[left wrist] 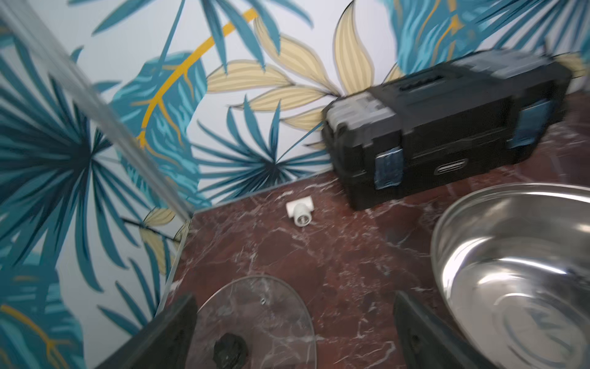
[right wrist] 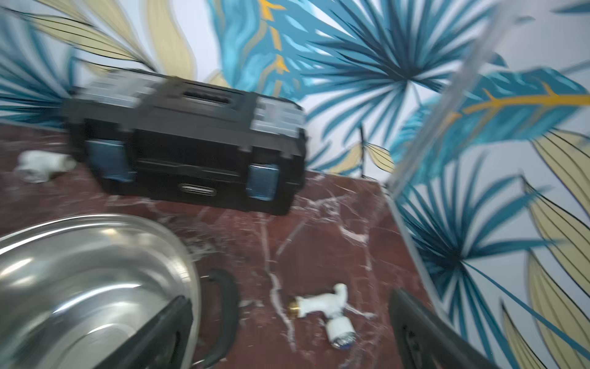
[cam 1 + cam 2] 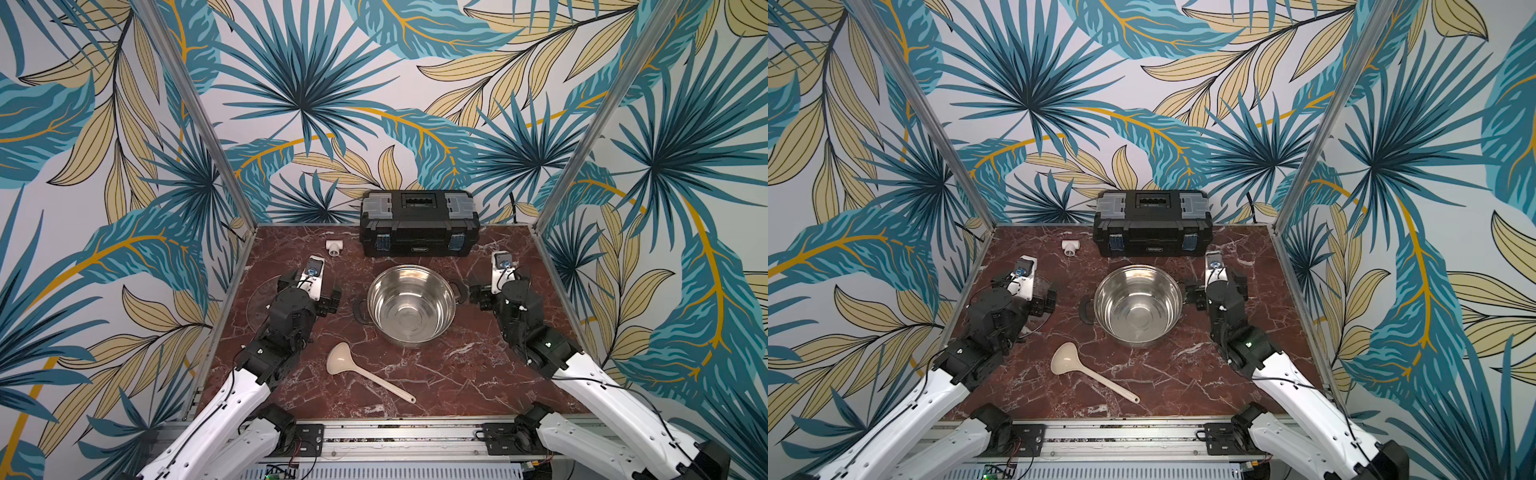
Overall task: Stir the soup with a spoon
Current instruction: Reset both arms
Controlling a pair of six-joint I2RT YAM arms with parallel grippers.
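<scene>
Both top views, count: one cream-beige plastic ladle-type spoon (image 3: pixel 370 377) (image 3: pixel 1096 376), one round stainless steel pot (image 3: pixel 382 291) (image 3: pixel 1111 291), one black plastic toolbox (image 3: pixel 419 224), one small white T-shaped pipe fitting (image 3: pixel 333 247), and one round glass lid (image 3: pixel 259 299) partly under the left arm. All are on the red-brown marble-pattern surface (image 3: pixel 457 374). The pot shows only bare polished steel down to its bottom. The toolbox is closed against the back wall, contents hidden. The spoon lies flat on the near side of the pot, not touching it, hollow side up. Its long axis is diagonal, with the bowl toward the far left and the handle tip toward the near right. The left end effector (image 3: pixel 309 293) and right end effector (image 3: pixel 498 291) flank the pot. Left wrist view: the left end effector (image 1: pixel 293 335) has its jaws spread wide with nothing gripped, and the lid with its black knob (image 1: pixel 230 349) lies below them. Right wrist view: the right end effector (image 2: pixel 293 335) is likewise spread wide and grips nothing. A second white fitting with a brass end (image 2: pixel 322 306) lies beside the pot's black handle (image 2: pixel 226 306).
</scene>
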